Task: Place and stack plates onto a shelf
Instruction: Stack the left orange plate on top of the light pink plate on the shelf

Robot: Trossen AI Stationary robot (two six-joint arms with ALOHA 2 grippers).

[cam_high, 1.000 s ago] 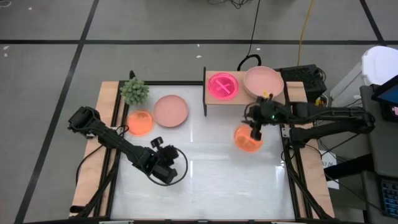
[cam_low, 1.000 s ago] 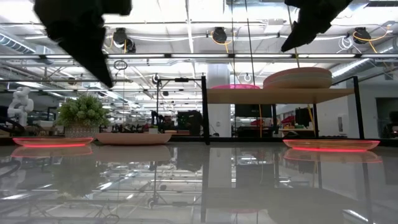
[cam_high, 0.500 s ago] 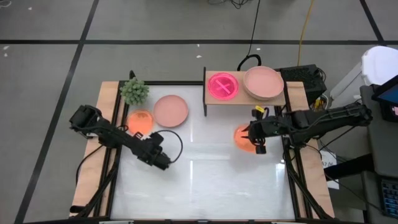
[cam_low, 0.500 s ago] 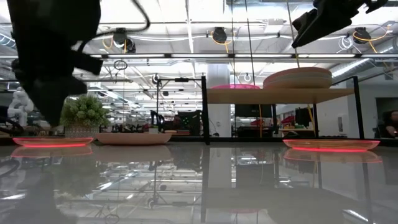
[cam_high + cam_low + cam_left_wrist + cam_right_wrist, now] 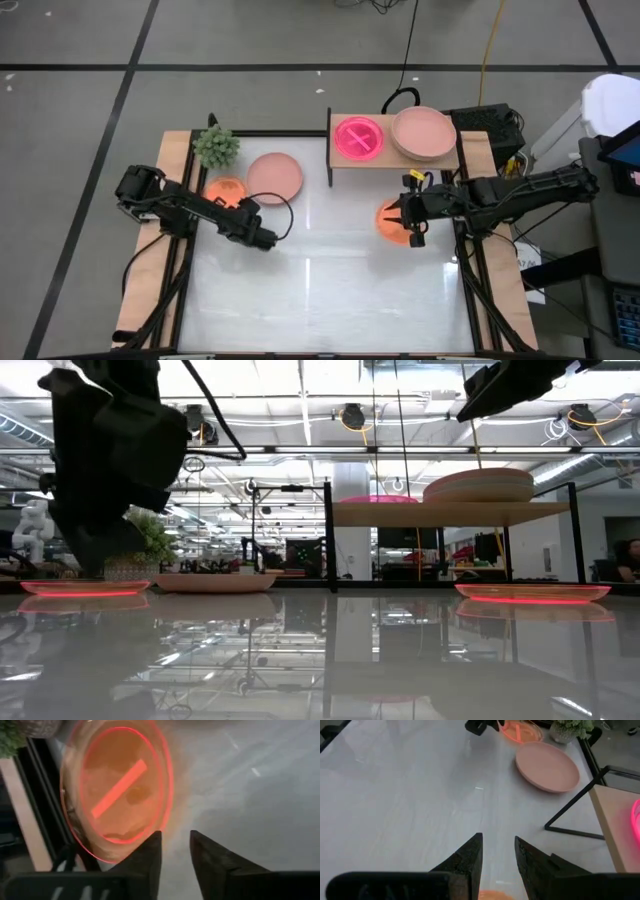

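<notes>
Left arm reaches low across the table [image 5: 330, 290]; its gripper [image 5: 262, 238], fingers narrowly parted and empty, lies just beside an orange plate [image 5: 226, 194] near the plant [image 5: 216, 146]. Right gripper [image 5: 404, 217], narrowly parted, hovers over another orange plate [image 5: 393, 222] before the shelf [image 5: 345, 160].

Bright overhead strip lights, glare on glossy table [image 5: 330, 290], left wrist view blurry, neon plates glowing

More than five plates [image 5: 275, 178], one shelf [image 5: 392, 158]
</notes>
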